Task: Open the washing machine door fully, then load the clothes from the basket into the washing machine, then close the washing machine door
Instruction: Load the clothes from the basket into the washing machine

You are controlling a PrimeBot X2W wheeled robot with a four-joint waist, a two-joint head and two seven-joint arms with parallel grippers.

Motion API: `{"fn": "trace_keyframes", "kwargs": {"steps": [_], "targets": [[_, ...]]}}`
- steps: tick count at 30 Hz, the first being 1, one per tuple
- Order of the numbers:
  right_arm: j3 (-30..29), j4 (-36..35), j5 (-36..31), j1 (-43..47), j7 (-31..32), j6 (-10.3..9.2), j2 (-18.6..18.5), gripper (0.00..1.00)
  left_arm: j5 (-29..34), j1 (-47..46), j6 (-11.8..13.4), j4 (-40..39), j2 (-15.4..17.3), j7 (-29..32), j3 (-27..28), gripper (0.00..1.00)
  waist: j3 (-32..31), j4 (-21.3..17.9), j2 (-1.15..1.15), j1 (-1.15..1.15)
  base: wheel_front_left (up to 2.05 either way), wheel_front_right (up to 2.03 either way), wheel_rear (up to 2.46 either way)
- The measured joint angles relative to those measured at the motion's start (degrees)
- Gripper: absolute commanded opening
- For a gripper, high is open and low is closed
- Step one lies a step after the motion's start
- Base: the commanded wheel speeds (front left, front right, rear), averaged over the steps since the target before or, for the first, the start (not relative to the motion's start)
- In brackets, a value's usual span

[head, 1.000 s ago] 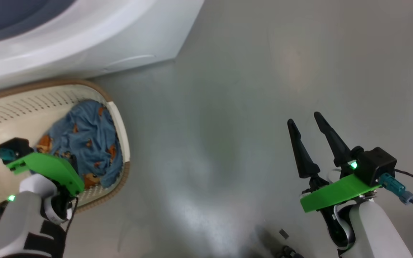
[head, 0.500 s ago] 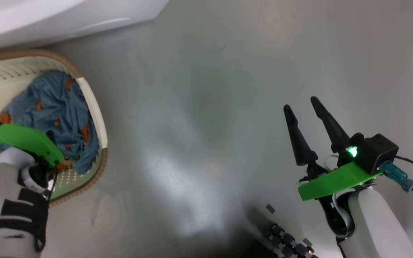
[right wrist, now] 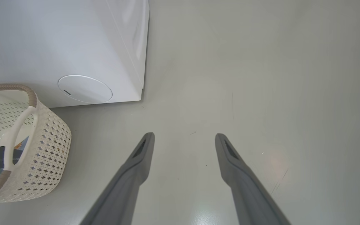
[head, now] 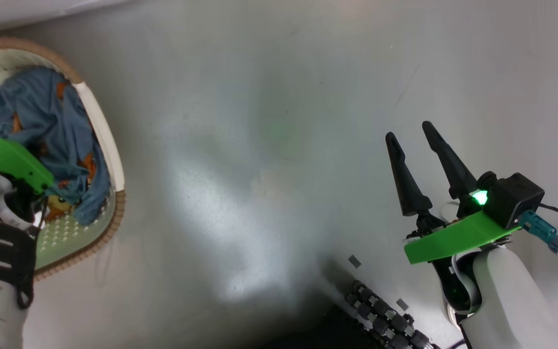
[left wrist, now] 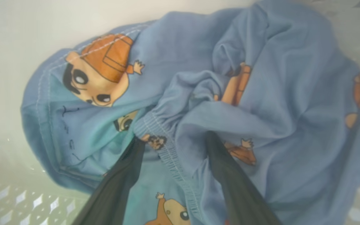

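Left hand (left wrist: 172,137) astride the clothes (left wrist: 261,93)

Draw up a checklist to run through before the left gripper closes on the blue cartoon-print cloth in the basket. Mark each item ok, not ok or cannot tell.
1. Left gripper open, a fold of the light blue cartoon-print clothes between its dark fingers: ok.
2. Clothes inside the cream-white perforated plastic basket: ok.
3. Fingertips clear of the basket's bottom: cannot tell, cloth hides them.
4. Right gripper open, empty, over the grey floor, apart from the basket: ok.
5. Washing machine door fully open: cannot tell; the white boxy washing machine shows its lower front with the round service flap.
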Motion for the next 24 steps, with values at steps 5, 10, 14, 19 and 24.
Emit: {"fn": "trace_keyframes", "kwargs": {"steps": [5,10,14,19,24], "targets": [[0.0,-0.1,0.3,-0.7,-0.1,0.00,0.0,1.00,0.6,-1.6,0.2,1.0,0.9,-0.1,-1.0,1.00,1.7,-0.7,0.00,0.00,0.00,0.00,0.00],[-0.1,0.0,0.7,-1.0,-0.1,0.00,0.0,1.00,1.8,-2.6,0.7,1.7,1.3,-0.9,-2.5,1.00,2.9,-1.1,0.00,0.00,0.00,0.00,0.00],[-0.4,0.0,0.8,-1.0,-0.1,0.00,0.0,1.00,2.8,-3.1,1.7,1.9,1.2,-2.1,-3.8,0.48,3.5,-1.3,0.00,0.00,0.00,0.00,0.00],[-1.3,0.0,0.8,-1.1,-0.1,0.00,0.0,1.00,3.6,-3.4,2.1,2.3,0.9,-4.4,-5.1,0.00,3.7,-1.4,0.00,0.00,0.00,0.00,0.00],[-1.9,0.9,0.8,-1.1,-0.1,0.00,0.0,1.00,3.5,-1.7,1.5,2.7,-0.2,-7.8,-4.7,0.00,2.4,-0.8,0.00,0.00,0.00,0.00,0.00]]}}
